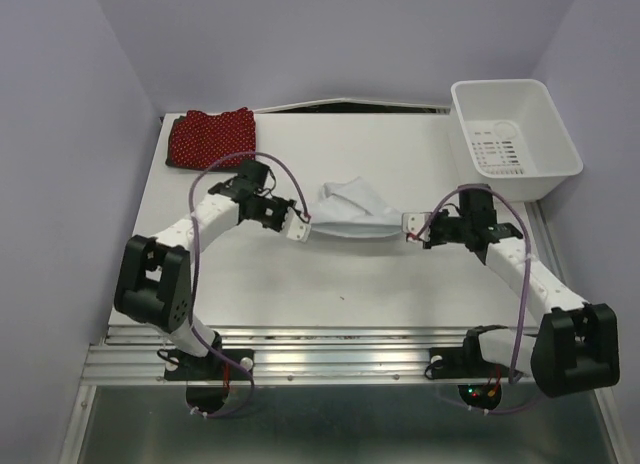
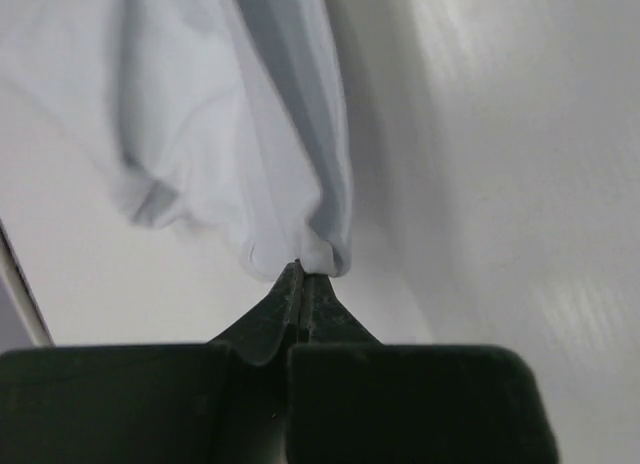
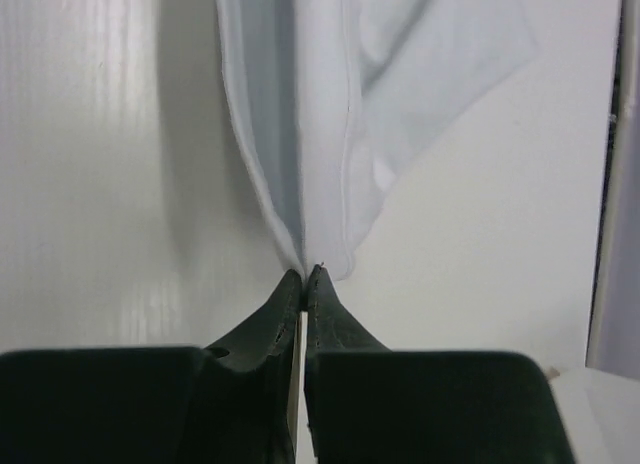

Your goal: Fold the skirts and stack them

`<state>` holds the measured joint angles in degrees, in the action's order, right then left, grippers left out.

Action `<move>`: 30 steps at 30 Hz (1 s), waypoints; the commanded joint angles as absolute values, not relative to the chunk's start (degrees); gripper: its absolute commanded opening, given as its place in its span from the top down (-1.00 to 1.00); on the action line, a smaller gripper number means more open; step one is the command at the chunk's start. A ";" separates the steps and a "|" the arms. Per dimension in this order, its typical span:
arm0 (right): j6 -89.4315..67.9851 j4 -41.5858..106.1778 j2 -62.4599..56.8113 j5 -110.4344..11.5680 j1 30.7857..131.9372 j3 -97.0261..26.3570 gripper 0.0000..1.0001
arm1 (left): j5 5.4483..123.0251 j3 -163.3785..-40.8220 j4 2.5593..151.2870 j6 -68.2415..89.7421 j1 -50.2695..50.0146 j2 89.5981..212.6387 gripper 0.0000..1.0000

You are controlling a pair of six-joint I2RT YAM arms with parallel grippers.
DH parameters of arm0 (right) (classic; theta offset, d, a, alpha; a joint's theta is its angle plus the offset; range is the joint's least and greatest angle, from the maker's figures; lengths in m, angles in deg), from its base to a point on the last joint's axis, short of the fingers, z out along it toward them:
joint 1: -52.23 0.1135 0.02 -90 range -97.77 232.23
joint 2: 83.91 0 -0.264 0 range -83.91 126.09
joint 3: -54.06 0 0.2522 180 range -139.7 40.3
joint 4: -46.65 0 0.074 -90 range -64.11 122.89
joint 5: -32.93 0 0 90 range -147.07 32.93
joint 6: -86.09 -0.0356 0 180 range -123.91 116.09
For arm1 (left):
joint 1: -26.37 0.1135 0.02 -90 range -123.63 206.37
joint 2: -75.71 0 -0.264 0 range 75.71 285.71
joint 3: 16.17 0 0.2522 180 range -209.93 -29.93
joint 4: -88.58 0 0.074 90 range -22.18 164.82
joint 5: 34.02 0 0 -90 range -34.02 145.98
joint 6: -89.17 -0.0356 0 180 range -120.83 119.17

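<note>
At table (image 1: pixel 300 284) centre, white skirt (image 1: pixel 352 212) pinched by left gripper (image 1: pixel 304 225) and right gripper (image 1: pixel 408 225), white bin (image 1: pixel 520 187) far right

We see a white table (image 1: pixel 400 284), matte top; soft glare streaks on it in both wrist views; pale lavender-grey back wall (image 1: pixel 350 34), left wall (image 1: pixel 60 134) and right wall (image 1: pixel 605 54) box it in on three sides; dark gap (image 1: pixel 380 107) along the far edge at the back wall; ribbed aluminium rail (image 1: pixel 330 356) along the near edge; grey-green floor (image 1: pixel 350 429) below; white slotted bin (image 1: pixel 520 184) at the far right corner; light even, shadows faint.
</note>
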<state>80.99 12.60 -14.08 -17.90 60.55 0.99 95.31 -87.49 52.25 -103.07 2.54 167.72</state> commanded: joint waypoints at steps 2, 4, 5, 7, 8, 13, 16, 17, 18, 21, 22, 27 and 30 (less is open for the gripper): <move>57.91 13.29 -20.53 -15.94 60.50 -7.94 0.99 | 107.82 -97.94 48.09 -78.65 11.33 157.29 1.00; 49.06 14.51 -19.75 -16.55 60.50 -13.63 0.99 | 109.41 -99.10 56.04 -68.39 13.44 154.39 1.00; 45.70 15.91 -19.22 -16.90 60.50 -15.49 0.99 | 109.06 -99.10 59.75 -57.02 13.89 153.42 1.00; 37.95 19.34 -17.21 -19.45 60.50 -19.10 0.99 | 105.39 -98.84 67.49 -46.67 14.07 152.18 1.00; 36.19 21.97 -14.06 -20.59 60.50 -23.20 0.99 | 102.59 -99.45 73.70 -37.48 14.07 151.92 1.00; 29.32 22.17 -4.64 -25.17 60.50 -38.26 0.99 | 96.95 -108.67 77.10 -23.17 14.07 156.12 1.00; 27.82 22.78 -0.60 -26.13 60.50 -43.89 0.99 | 93.16 -112.19 77.89 -21.13 14.24 159.11 1.00; 28.08 23.48 0.72 -26.83 60.50 -45.03 0.99 | 92.11 -113.33 78.94 -21.13 14.16 160.95 1.00; 28.08 24.01 3.78 -28.06 60.50 -47.30 0.99 | 89.58 -113.95 79.99 -20.87 14.24 161.92 1.00; 28.62 26.03 10.28 -32.11 59.97 -52.22 0.99 | 89.90 -118.77 82.64 -18.59 15.47 167.46 1.00; 28.09 28.65 11.36 -32.37 59.97 -53.12 0.99 | 89.99 -120.44 83.60 -17.54 15.82 170.43 1.00; 26.85 29.55 16.90 -32.46 59.97 -63.22 0.99 | 91.22 -132.40 85.80 -14.80 17.58 176.96 1.00; 28.87 29.55 15.50 -31.41 59.97 -65.26 0.99 | 92.00 -137.49 85.72 -16.55 18.37 178.02 1.00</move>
